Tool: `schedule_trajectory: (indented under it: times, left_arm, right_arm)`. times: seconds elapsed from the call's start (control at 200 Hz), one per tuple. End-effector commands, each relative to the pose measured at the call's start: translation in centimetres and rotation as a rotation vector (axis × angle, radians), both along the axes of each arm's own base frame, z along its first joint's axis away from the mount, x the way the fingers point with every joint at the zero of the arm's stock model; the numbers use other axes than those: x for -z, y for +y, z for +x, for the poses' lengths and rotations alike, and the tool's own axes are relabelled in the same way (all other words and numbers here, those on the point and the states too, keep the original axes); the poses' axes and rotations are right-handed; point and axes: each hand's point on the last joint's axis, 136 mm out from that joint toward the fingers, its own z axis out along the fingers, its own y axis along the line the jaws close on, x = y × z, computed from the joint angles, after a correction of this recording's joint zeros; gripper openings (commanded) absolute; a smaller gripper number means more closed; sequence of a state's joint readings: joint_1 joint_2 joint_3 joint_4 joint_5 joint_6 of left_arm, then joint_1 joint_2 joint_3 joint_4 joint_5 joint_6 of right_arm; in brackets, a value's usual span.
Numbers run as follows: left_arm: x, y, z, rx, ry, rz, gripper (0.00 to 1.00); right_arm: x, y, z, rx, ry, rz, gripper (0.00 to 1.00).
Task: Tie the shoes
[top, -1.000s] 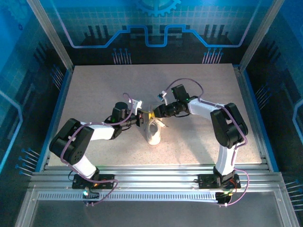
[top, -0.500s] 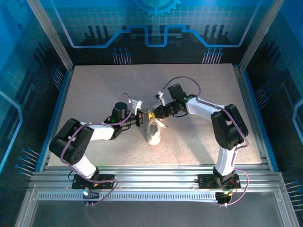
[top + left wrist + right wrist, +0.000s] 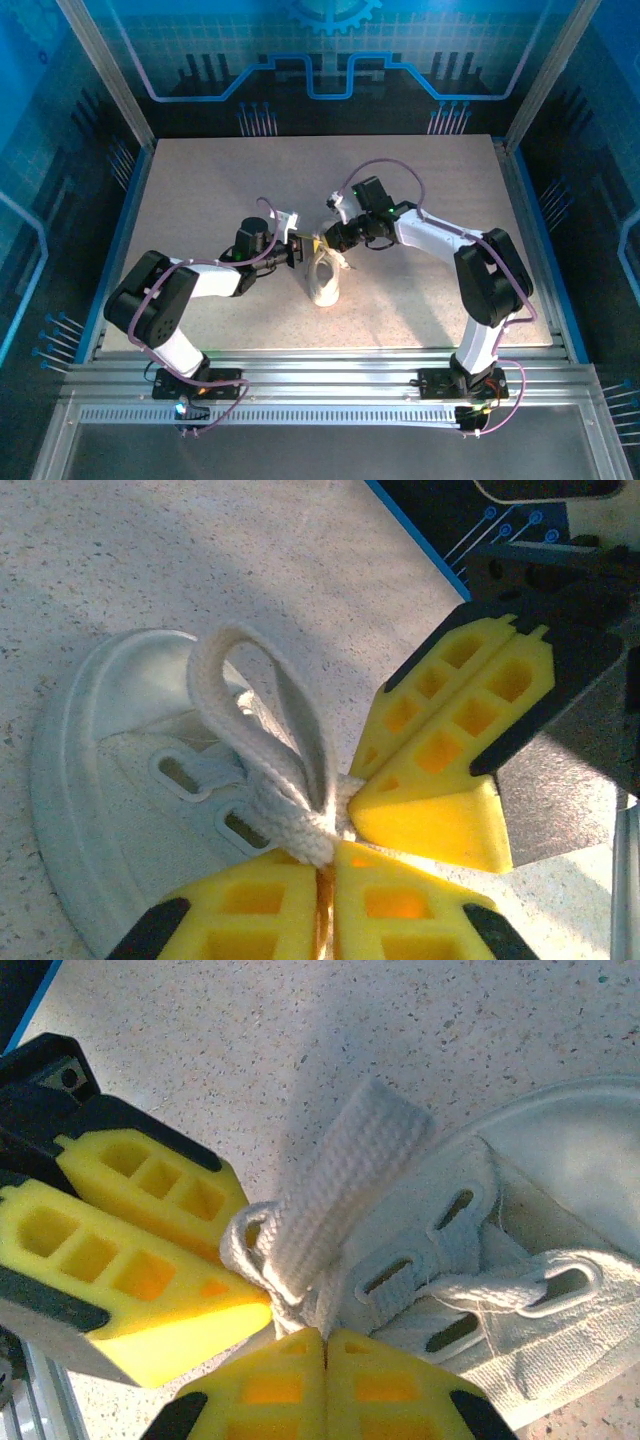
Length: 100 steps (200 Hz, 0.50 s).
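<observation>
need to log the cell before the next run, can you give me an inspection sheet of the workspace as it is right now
surface: speckled beige table, looks clean and dry
job's things: one white shoe lying between the two arms; its lace stands up in a single loop, bow not yet finished
clutter: nothing seen
grippers: left gripper slightly open and right gripper shut on the lace at the base of the loop, tips almost touching
cables: purple cables run along both arms, clear of the shoe
surroundings: blue walls on three sides, metal rails at the near edge
</observation>
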<state>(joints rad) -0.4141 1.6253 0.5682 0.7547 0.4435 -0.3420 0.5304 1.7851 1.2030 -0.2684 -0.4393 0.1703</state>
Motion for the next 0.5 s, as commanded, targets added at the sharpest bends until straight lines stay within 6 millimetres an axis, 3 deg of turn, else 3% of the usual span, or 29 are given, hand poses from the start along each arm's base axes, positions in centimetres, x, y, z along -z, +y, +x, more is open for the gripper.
schedule_trajectory:
  times: [0.0,0.14,0.495]
  left_arm:
    - [0.1,-0.2,0.0,0.015,-0.003,-0.020,0.19]
    - [0.1,-0.1,0.0,0.011,-0.003,-0.022,0.21]
    - [0.0,1.1,-0.6,-0.015,0.000,0.004,0.42]
  right_arm:
    - [-0.7,0.0,-0.2,0.000,-0.047,-0.005,0.00]
    - [-0.4,-0.3,0.0,0.021,-0.079,-0.038,0.00]
    - [-0.1,-0.8,0.4,0.066,-0.142,-0.090,0.00]
